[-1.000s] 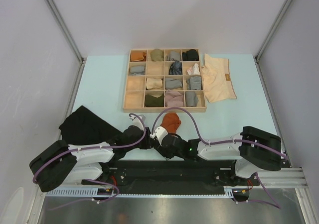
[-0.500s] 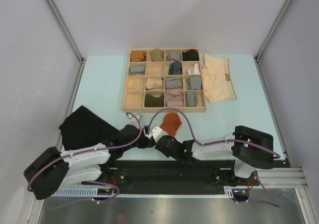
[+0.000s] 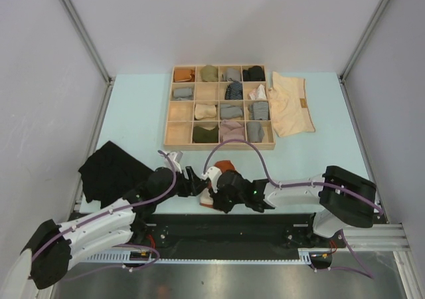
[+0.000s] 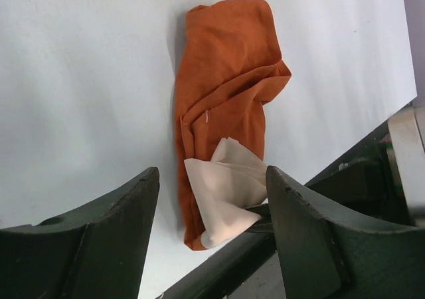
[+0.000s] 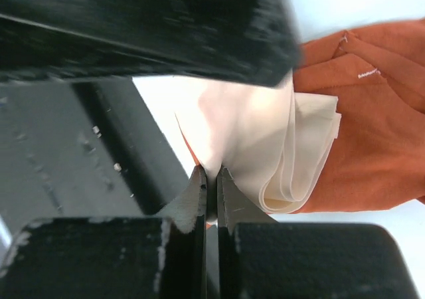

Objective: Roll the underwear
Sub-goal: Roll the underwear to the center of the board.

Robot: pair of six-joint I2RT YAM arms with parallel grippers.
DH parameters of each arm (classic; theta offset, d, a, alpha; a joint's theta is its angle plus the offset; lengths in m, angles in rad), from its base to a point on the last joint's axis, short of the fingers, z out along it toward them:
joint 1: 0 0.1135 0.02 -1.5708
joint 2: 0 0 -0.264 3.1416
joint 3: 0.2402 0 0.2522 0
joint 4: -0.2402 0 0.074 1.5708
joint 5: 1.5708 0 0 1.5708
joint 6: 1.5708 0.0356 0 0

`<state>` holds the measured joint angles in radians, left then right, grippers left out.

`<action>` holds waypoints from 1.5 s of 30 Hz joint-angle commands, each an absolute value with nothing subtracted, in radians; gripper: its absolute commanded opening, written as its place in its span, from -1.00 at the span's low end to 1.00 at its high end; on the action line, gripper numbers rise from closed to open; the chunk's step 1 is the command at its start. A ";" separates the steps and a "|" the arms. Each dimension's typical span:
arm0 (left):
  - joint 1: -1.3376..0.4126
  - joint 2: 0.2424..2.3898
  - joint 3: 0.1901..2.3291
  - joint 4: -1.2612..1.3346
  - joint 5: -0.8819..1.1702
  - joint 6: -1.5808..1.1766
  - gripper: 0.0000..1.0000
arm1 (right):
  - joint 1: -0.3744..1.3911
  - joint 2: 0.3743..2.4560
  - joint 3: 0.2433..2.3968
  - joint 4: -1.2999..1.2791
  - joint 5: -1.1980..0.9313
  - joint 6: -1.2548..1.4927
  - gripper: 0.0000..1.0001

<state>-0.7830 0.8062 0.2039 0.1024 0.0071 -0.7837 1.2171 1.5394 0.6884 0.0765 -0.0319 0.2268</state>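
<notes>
- Rust-orange underwear (image 4: 226, 80), position?
- Near edge of the counter (image 3: 139, 113), centre. It lies crumpled lengthwise between the two arms. Pale lining (image 4: 222, 193) is turned out at its near end.
- End effectors?
- Right end effector (image 5: 209, 176) pressed together, pinching a fold of that lining. Left end effector (image 4: 212, 173) spread wide, hanging over the cloth, touching nothing that I can see.
- Step?
- My read: start of the first roll, near end gripped, no tight roll formed yet. Black underwear (image 3: 109, 173) lies heaped at near left. Cream underwear (image 3: 291, 106) lies flat at far right, beside the wooden tray (image 3: 199, 145). Neither is rolled.
- Next?
- Likely the right turns the pinched end over toward the far end. The left would need to press the cloth down so it rolls instead of sliding. The fold is thin and may slip.
</notes>
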 commanded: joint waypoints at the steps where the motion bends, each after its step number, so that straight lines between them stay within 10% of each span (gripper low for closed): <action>1: -0.776 0.753 0.173 0.103 0.012 -0.732 0.41 | 1.158 1.508 0.664 0.075 -0.242 0.304 -1.00; 45: -0.877 1.183 -0.028 0.890 0.250 -0.681 0.36 | 0.801 1.703 0.660 0.138 -0.607 0.474 -1.00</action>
<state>-0.8669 1.1915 0.0540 0.8440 0.2329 -0.6582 0.8318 1.6745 0.6682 0.1452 -0.6556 0.4725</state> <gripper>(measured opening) 0.687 0.036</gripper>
